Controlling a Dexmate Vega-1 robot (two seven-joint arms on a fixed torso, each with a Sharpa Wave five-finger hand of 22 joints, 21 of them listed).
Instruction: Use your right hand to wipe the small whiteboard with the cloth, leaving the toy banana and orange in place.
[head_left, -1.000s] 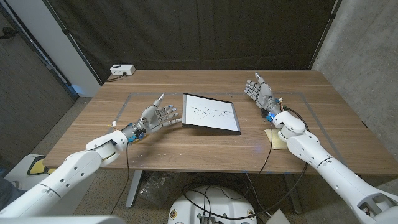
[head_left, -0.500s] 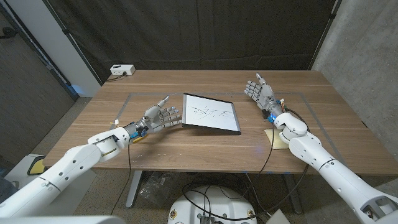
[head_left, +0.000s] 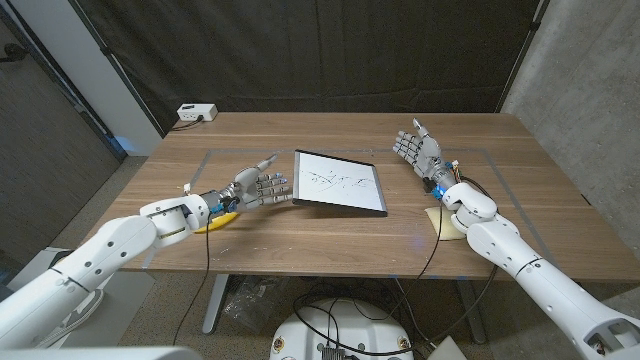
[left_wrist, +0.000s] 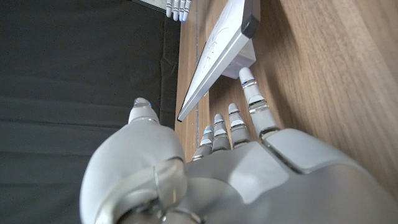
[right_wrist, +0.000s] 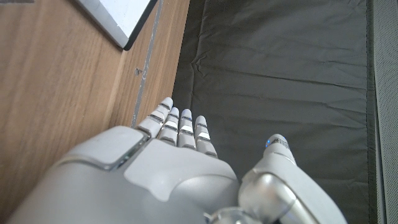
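The small whiteboard (head_left: 340, 181) with dark scribbles lies mid-table, its near edge lifted off the wood (left_wrist: 219, 55); a corner of it is seen in the right wrist view (right_wrist: 119, 17). My left hand (head_left: 258, 186) stands open beside the board's left edge, fingers (left_wrist: 251, 99) spread toward it and close to it, holding nothing. My right hand (head_left: 417, 149) stands open to the right of the board, fingers (right_wrist: 177, 126) apart, empty. A beige cloth (head_left: 443, 223) lies partly under my right forearm. A yellow thing, perhaps the toy banana (head_left: 214, 223), peeks out beneath my left forearm.
A white box (head_left: 196, 113) with a cable sits at the table's back left corner. A faint taped outline (head_left: 480, 152) runs around the work area. Dark curtains hang behind the table.
My left forearm has swung outward and the hand has edged slightly toward the board, uncovering the yellow thing beneath it. The right hand and the board have stayed put.
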